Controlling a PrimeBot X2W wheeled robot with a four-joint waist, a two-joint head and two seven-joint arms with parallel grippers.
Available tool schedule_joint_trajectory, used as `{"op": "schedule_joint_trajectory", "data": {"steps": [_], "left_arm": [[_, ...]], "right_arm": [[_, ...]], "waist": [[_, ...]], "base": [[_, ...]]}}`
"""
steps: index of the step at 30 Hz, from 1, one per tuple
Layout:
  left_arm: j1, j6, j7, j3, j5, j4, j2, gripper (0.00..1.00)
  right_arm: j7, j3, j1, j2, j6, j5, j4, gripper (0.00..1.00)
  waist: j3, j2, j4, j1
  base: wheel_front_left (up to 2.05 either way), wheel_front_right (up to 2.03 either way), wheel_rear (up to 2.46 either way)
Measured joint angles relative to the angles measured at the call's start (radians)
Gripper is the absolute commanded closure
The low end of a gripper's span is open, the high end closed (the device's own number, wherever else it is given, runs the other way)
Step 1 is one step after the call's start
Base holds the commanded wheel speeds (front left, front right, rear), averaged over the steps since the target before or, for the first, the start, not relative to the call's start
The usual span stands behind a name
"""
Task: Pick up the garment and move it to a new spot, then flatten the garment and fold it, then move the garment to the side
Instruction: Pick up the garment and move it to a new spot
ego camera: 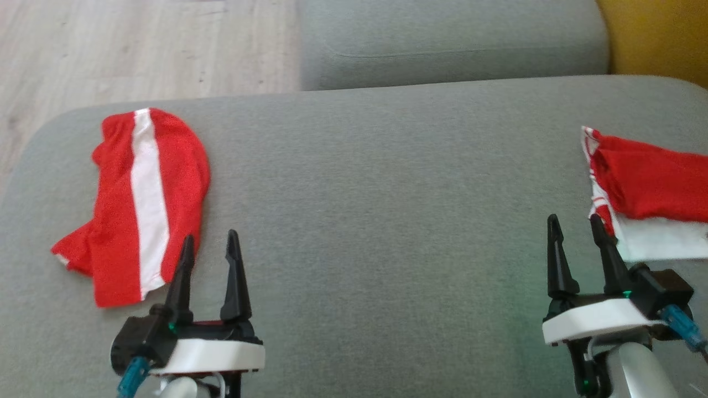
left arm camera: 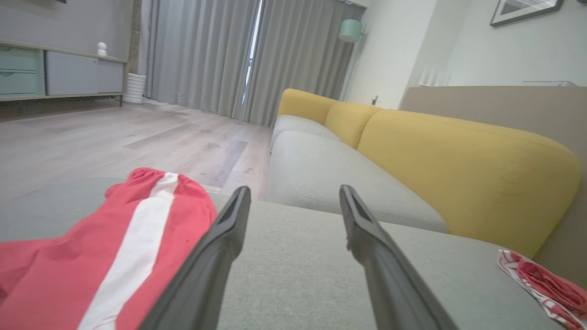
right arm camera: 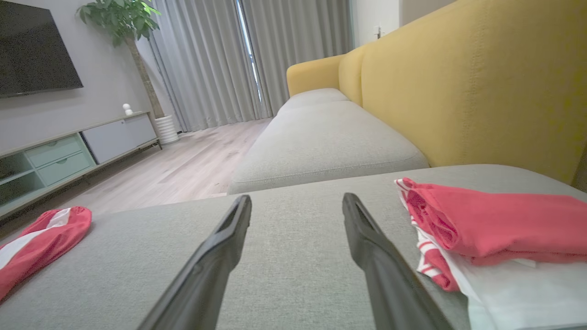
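A red garment with a white stripe (ego camera: pixel 141 204) lies crumpled on the left of the grey sofa cushion (ego camera: pixel 376 210). It also shows in the left wrist view as the striped garment (left arm camera: pixel 114 247) and in the right wrist view as the striped garment (right arm camera: pixel 36 243). My left gripper (ego camera: pixel 211 243) stands open just right of its lower edge, empty. A folded red and white garment (ego camera: pixel 647 193) lies at the right edge; the folded garment (right arm camera: pixel 486 229) is close in the right wrist view. My right gripper (ego camera: pixel 574 224) is open beside its left corner, holding nothing.
A second grey seat cushion (ego camera: pixel 453 44) lies beyond this one, with the yellow backrest (ego camera: pixel 658 38) at the right. Wood floor (ego camera: pixel 138 50) is past the cushion's left and far edges. A TV cabinet (right arm camera: pixel 69 151) and curtains (right arm camera: pixel 220 59) stand across the room.
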Motion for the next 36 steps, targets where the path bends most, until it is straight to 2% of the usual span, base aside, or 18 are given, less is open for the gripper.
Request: {"op": "schedule_joint_trajectory", "data": {"steps": [7,26,32,36], "left_arm": [[0.000,0.002,0.000,0.023,0.004,0.007,0.000,0.00],[0.014,-0.003,0.000,0.081,0.040,0.012,0.000,0.00],[0.030,-0.017,0.000,0.088,0.061,0.014,0.001,0.00],[0.011,-0.036,0.000,0.136,0.080,0.030,0.002,0.00]], "right_arm": [[0.000,0.032,0.032,0.000,0.000,0.010,-0.002,0.00],[0.000,0.132,0.041,0.000,0.000,0.066,0.000,0.00],[0.000,0.142,0.041,0.000,0.000,0.066,0.000,0.00],[0.000,0.140,0.039,0.000,0.000,0.077,0.000,0.00]], "waist": [[-0.011,0.0000,0.073,0.0000],[-0.036,0.0000,0.330,-0.0001],[-0.033,0.0000,0.353,-0.0001],[-0.007,0.0000,0.347,-0.0001]], "base": [[0.00,0.00,0.00],[0.00,0.00,0.00],[0.00,0.00,0.00],[0.00,0.00,0.00]]}}
